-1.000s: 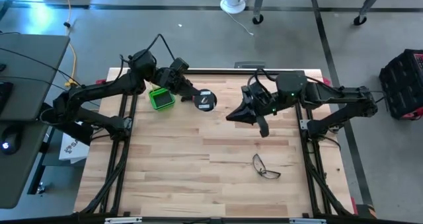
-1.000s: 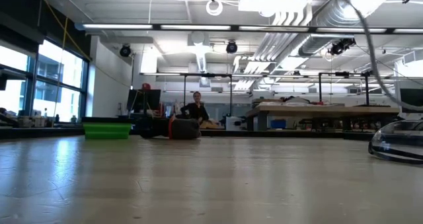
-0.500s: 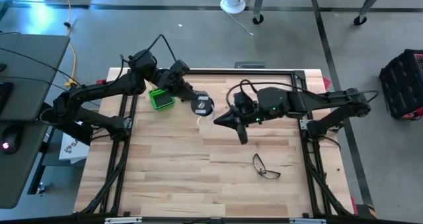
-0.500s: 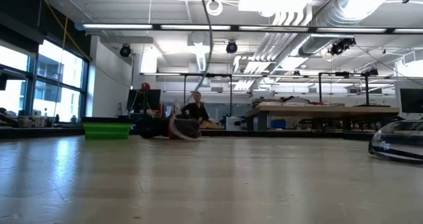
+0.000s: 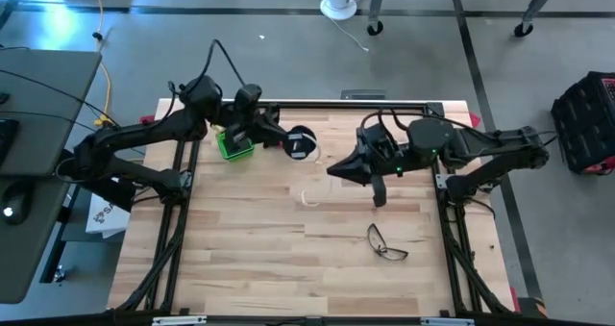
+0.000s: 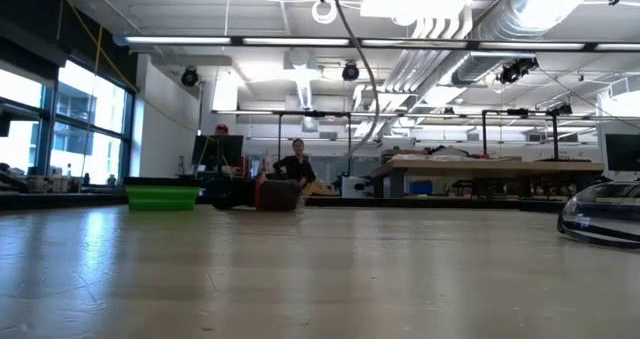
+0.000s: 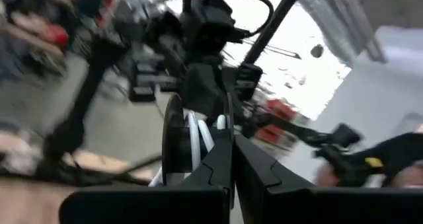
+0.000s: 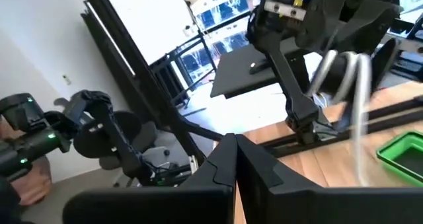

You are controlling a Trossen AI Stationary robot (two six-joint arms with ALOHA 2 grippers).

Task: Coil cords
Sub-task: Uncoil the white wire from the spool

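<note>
the left gripper (image 5: 272,134) is clamped on the black reel (image 5: 301,143), held high above the table (image 5: 240,259) near the far edge, beside a green tray (image 5: 233,144). the white cord (image 5: 309,197) shows only as a small loose curl lying mid-table; whether it joins the reel i cannot tell. right of it, the right gripper (image 5: 333,170) hovers closed and empty. risks: the free end could snag or kink if the reel turns, slack winds could slip off, and the two arms sit near enough to collide.
</note>
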